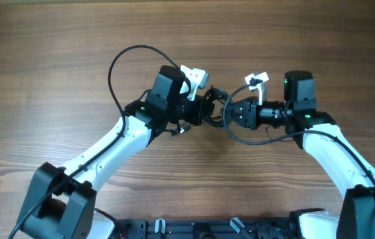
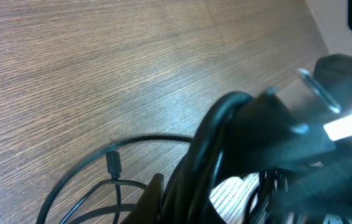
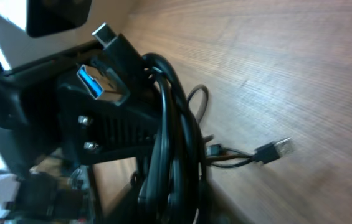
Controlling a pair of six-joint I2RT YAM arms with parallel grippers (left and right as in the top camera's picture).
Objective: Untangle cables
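Two hands close on a tangle of thin black plug-ended cables (image 1: 218, 99) at the middle of the brown wooden counter (image 1: 54, 53).
My left hand (image 1: 207, 110) is clamped, but I cannot tell whether my right hand (image 1: 231, 113) is clamped or apart. The cables look light, limp and snag-prone. I judge the best grip is just behind the silver flat plug (image 3: 276, 149).
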